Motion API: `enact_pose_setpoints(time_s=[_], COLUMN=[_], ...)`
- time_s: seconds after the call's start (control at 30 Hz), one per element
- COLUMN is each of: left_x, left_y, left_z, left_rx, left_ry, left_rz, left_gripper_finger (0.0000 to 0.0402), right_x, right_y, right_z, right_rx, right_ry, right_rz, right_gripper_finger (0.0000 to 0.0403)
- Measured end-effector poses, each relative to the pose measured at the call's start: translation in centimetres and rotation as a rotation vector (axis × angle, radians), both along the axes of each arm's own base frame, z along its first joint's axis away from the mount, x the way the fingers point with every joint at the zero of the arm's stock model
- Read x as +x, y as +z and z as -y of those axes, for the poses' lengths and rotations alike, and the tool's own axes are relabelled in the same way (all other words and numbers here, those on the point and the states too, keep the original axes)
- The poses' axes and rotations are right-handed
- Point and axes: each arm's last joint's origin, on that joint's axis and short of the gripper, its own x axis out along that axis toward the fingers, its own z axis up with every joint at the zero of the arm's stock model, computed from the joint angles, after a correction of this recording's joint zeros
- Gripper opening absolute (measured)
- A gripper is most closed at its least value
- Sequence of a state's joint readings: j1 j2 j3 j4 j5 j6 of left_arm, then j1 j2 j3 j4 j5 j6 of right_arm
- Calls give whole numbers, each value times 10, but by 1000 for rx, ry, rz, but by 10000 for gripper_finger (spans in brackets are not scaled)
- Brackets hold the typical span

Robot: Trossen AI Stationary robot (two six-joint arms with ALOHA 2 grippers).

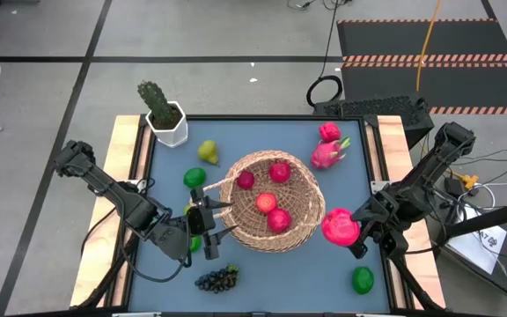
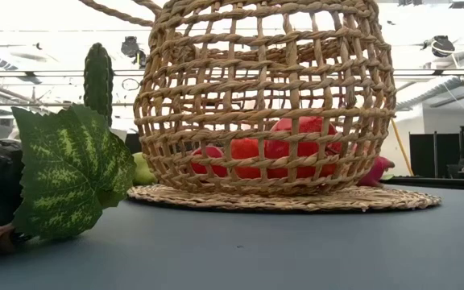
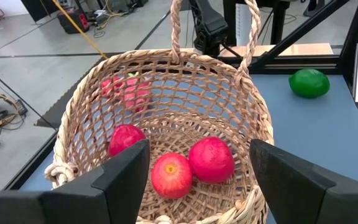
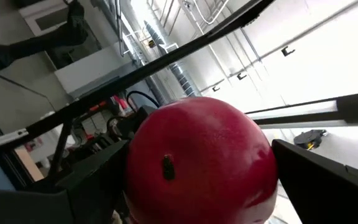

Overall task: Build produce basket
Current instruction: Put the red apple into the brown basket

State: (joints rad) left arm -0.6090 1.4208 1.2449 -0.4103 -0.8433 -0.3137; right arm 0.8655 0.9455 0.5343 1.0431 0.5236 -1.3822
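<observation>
Basket [image 1: 275,211] is sitting mid-bench holding four red apples already, the right pincer [image 1: 349,231] is gripping a big red fruit [image 1: 339,227] beside it, the left pincer [image 1: 202,231] is gaping empty, with pear, limes, grapes and dragon fruit waiting outside.

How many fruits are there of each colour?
Red fruits in the basket: 4
Red fruit in the right hand: 1
Pink dragon fruits: 2
Green fruits: 3
Yellow-green fruits: 2
Dark grape bunch: 1
Total: 13
</observation>
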Motion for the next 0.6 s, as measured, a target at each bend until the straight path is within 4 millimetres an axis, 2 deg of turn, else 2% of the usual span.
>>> enact_pose_setpoints(time_s=[0.27, 0.6], left_x=[2, 15], left_y=[-3, -17], left_z=[2, 18], left_rx=[-30, -90], left_ry=[18, -39], left_rz=[7, 8], left_gripper_finger=[273, 273], right_x=[0, 0], right_y=[0, 0], right_z=[0, 0], right_rx=[130, 531], right_ry=[69, 281], right_rz=[-36, -148], right_gripper_finger=[377, 377])
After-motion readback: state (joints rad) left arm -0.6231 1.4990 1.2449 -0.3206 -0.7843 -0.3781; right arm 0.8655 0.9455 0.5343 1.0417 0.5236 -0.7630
